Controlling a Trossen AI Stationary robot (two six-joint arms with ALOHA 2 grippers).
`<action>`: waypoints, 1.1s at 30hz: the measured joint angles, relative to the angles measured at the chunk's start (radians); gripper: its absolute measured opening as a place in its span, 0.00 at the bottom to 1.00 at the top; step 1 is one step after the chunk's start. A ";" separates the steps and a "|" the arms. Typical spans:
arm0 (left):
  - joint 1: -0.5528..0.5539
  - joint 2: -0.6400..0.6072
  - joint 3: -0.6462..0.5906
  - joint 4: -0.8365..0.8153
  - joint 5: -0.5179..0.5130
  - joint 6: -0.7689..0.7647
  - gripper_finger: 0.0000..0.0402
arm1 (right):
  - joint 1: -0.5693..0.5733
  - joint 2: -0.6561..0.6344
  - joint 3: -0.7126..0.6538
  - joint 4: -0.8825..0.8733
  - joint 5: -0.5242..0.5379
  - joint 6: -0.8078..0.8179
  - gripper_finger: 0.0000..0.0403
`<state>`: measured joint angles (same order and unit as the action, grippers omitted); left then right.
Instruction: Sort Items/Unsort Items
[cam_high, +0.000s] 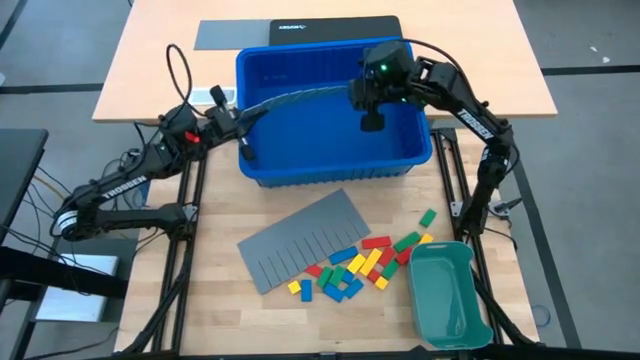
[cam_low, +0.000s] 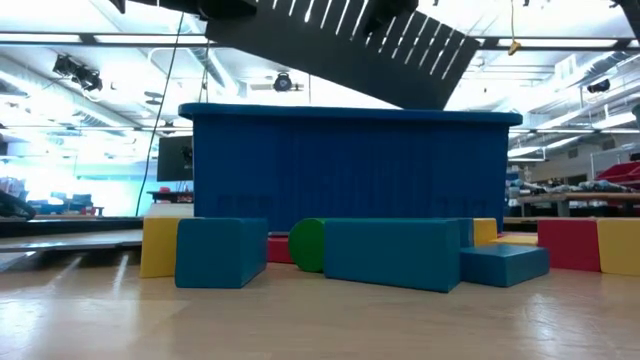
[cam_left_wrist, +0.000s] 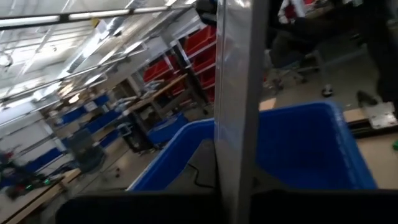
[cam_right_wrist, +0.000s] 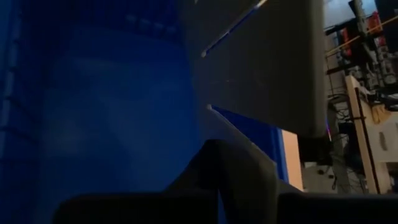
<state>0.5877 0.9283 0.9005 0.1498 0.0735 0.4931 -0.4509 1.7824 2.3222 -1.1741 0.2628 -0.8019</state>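
Note:
A grey slotted divider sheet (cam_high: 300, 97) hangs on edge, bowed, over the blue bin (cam_high: 330, 165); in the low view the sheet (cam_low: 340, 50) slants above the bin (cam_low: 350, 170). My left gripper (cam_high: 241, 124) is shut on its left end and my right gripper (cam_high: 362, 97) on its right end. The items, small red, yellow, green and blue blocks (cam_high: 360, 265), lie loose on the table in front of the bin, close up in the low view (cam_low: 390, 250). My left gripper pinches the sheet's left end (cam_left_wrist: 234, 180) between its two fingers, coming in about level from the table's left. The sheet stands on edge in the hold, clear of the bin. My right gripper pinches the sheet's right end (cam_right_wrist: 249, 140), slanting down from the right; its own dark fingers (cam_right_wrist: 230, 177) hide the exact spot. The slotted sheet (cam_right_wrist: 261, 62) runs away from them, held above the bin's floor.
A second grey slotted sheet (cam_high: 305, 235) lies flat on the table in front of the bin, beside the blocks. A teal tray (cam_high: 447, 293) stands at the near right. A dark flat panel (cam_high: 300, 30) lies behind the bin.

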 joint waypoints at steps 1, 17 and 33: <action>-0.001 0.001 0.000 -0.003 -0.025 -0.001 0.02 | -0.005 0.000 0.000 -0.001 -0.001 -0.005 0.01; 0.004 -0.003 -0.001 -0.193 -0.478 0.050 0.27 | -0.097 0.000 0.002 -0.076 -0.040 -0.002 0.00; 0.002 -0.067 -0.002 -0.274 -0.514 0.046 0.29 | -0.038 -0.041 0.032 -0.131 -0.055 0.031 0.00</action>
<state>0.5896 0.8612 0.8982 -0.1247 -0.4402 0.5388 -0.4885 1.7418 2.3543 -1.3052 0.2073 -0.7714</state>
